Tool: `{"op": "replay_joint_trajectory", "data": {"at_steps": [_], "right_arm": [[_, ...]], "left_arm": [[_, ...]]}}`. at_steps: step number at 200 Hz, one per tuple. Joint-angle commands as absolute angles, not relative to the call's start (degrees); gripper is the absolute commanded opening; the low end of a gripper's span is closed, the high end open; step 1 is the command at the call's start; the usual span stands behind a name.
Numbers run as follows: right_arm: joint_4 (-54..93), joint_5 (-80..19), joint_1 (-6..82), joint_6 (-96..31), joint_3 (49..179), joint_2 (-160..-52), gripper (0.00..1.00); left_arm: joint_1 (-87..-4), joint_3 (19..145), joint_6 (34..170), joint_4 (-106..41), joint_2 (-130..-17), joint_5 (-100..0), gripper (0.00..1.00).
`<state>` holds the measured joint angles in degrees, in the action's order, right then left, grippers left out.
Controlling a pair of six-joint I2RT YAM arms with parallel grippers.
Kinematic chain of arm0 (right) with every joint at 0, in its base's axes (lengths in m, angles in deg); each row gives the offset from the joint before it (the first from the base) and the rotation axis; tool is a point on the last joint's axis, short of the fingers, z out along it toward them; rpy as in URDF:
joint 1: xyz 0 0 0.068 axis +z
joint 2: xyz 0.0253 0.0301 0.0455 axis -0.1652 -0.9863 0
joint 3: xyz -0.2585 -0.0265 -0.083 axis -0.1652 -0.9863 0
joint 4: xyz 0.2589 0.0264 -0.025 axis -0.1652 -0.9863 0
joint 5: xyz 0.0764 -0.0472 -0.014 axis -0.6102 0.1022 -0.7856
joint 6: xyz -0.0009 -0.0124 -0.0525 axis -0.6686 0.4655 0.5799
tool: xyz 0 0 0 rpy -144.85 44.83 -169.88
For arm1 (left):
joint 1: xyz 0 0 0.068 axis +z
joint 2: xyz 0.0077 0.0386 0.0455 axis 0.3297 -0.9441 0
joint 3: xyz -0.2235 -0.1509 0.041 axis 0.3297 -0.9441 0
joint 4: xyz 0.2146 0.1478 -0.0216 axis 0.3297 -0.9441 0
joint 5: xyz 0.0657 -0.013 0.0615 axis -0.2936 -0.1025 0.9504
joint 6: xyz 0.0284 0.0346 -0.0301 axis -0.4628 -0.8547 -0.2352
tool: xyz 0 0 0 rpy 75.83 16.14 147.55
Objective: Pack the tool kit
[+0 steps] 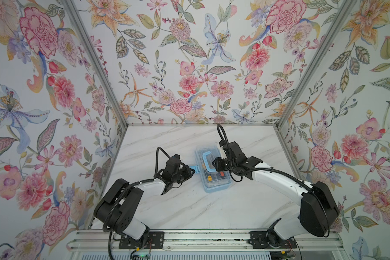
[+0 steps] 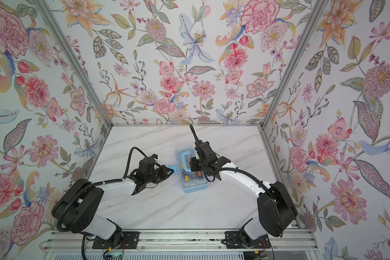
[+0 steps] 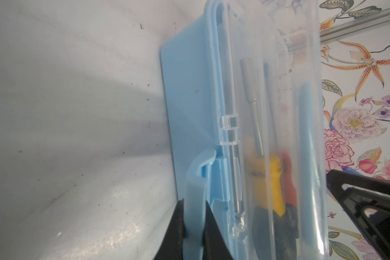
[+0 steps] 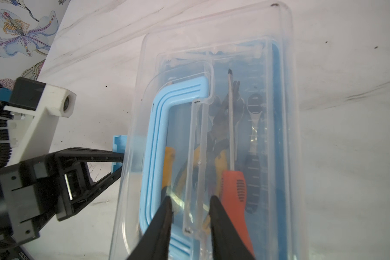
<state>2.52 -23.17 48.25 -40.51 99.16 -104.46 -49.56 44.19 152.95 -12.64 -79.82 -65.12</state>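
In both top views the tool box (image 1: 216, 189) (image 2: 195, 188) lies at the middle of the marble table (image 1: 189, 209) (image 2: 167, 209), long side running near to far, lid down. The left gripper (image 1: 190, 172) (image 2: 170, 171) reaches in from the left and is clamped on the blue latch (image 1: 195, 168) (image 2: 173, 168), which sticks out from the box's left side. The right gripper (image 1: 215, 165) (image 2: 192, 165) hangs over the lid beside the blue carry handle (image 1: 206, 160) (image 2: 185, 160), and its arm hides the box's right edge.

In the left wrist view, 2 black fingers (image 3: 178, 225) press on either side of the latch (image 3: 195, 191). The clear lid (image 3: 302, 112) sits on the blue base (image 3: 187, 90), and a yellow grip (image 3: 275, 180) shows blurred through it.

In the right wrist view, the right gripper (image 4: 190, 207) has its jaws partly apart over a raised clear ridge (image 4: 196, 157) of the lid, with a gap on each side and nothing held. Whether the tips touch the lid cannot be told. Under the lid lie a red-handled screwdriver (image 4: 233, 191), pliers (image 4: 221, 126) and a wrench (image 4: 254, 117), just right of the carry handle (image 4: 158, 135). The left gripper (image 4: 119, 162) meets the latch (image 4: 117, 144) at the box's left wall.
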Motion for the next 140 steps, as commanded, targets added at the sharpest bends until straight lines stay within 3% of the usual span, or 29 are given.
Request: {"op": "replay_joint_trajectory", "data": {"at_steps": [1, 53, 140], "right_arm": [[-3.2, -24.21, 48.23, -40.76, 97.52, -106.86, 0.3], [-3.48, -25.17, 48.31, -40.53, 97.65, -107.86, 0.27], [-3.9, -26.85, 50.5, -40.26, 95.28, -110.9, 0.19]], "left_arm": [[-50.19, 44.5, 156.97, -1.2, -78.91, -73.53, 0.0], [-48.77, 42.27, 164.5, 7.25, -78.56, -76.11, 0.0], [-47.9, 42.29, 164.27, 5.76, -75.71, -74.11, 0.0]]}}
